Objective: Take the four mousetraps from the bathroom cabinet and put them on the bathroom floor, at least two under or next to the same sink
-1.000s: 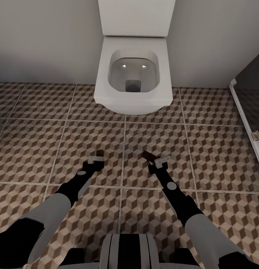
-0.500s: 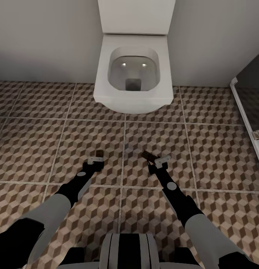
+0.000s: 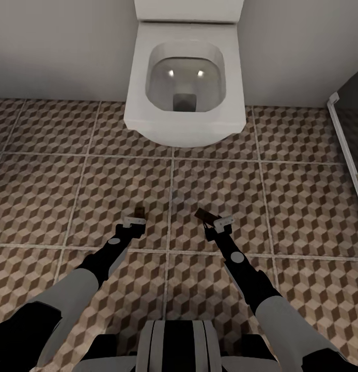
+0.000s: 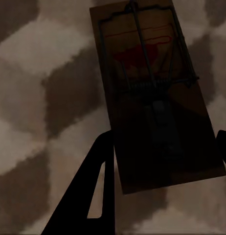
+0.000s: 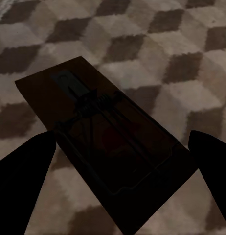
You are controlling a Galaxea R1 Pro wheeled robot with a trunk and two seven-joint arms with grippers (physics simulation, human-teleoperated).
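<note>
The left gripper (image 3: 139,216) is clamped on a mousetrap (image 3: 139,211), a flat board with dark wire and a red mark, held between its fingers (image 4: 96,196) above the tiled floor (image 3: 55,186). The right gripper (image 3: 209,219) grips a second mousetrap (image 3: 203,214) the same way, its fingers (image 5: 25,176) at either side of the board. Both arms reach forward over the floor, in front of a white toilet (image 3: 184,82).

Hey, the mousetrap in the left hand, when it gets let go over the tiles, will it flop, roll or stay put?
The mousetrap looks like a stiff flat board, so it likely won't flop. With flat faces and no round edges, it probably lands and stays rather than rolls. Its thin wire bar may snap or shift on impact with the bathroom floor.
</note>
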